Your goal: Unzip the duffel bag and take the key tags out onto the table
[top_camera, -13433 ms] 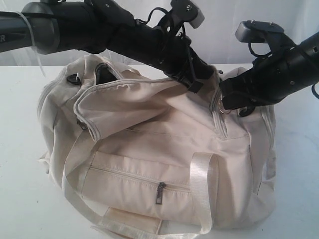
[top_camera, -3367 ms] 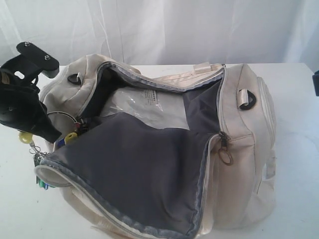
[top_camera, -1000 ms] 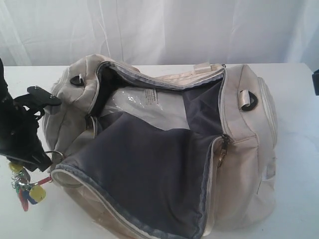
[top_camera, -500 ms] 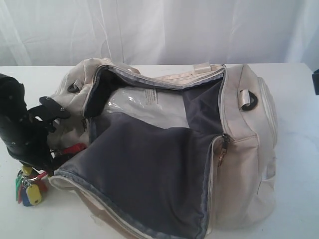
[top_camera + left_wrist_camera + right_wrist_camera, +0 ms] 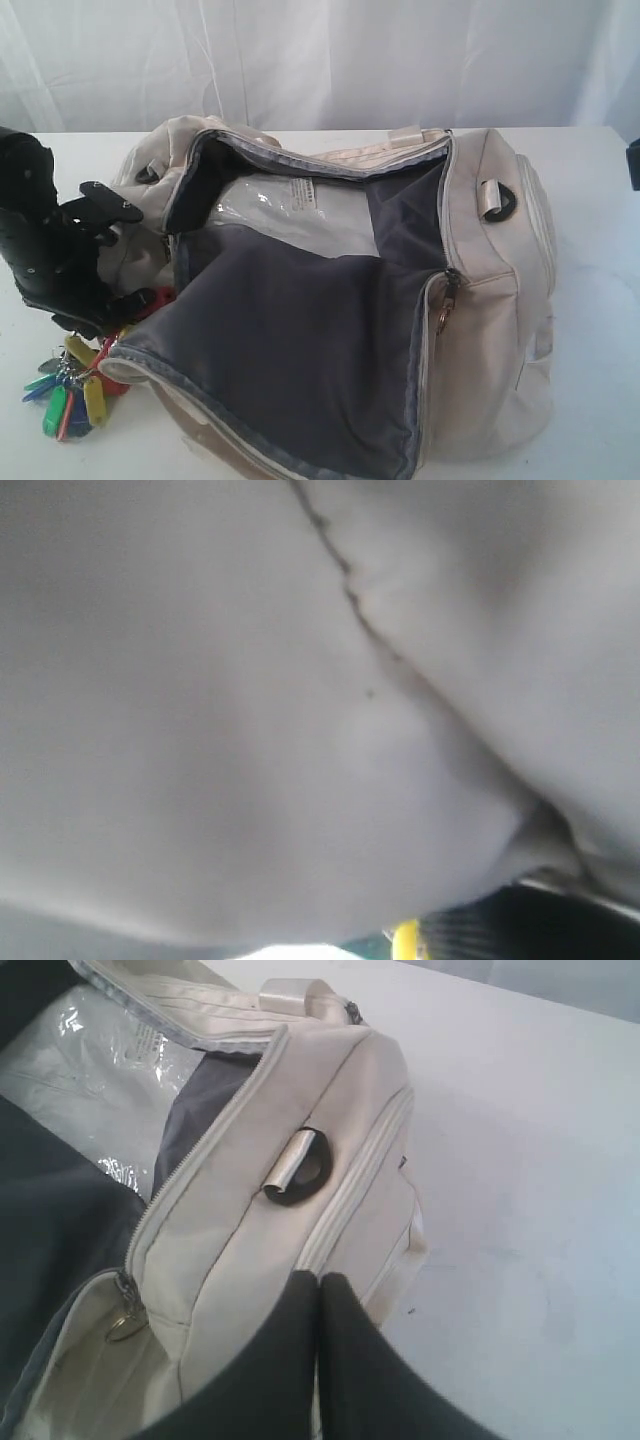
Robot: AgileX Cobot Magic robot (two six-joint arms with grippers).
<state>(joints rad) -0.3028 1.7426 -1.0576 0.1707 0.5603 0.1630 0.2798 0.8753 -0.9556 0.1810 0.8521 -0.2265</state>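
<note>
Key tags (image 5: 65, 395) lie on the table (image 5: 600, 200), near left, beside the open duffel bag (image 5: 490, 300). My left gripper (image 5: 125, 308) sits just above them. I cannot tell its grip, and a caught ring could drag them up. My right gripper (image 5: 320, 1280) is clenched, empty.

1. The duffel bag (image 5: 490, 300) was zipped shut at the start. Now it is wide open, and its grey lining (image 5: 290, 350) is folded out to the front.
2. Both arms were over the bag back then. Now the right gripper (image 5: 320, 1285) has moved away, off past the bag's end. The left gripper (image 5: 128, 305) has gone down low by the bag's other end.
3. A moment ago the key tags (image 5: 65, 395) hung in a bunch under the left gripper. Now they lie spread out on the table (image 5: 30, 450).
</note>
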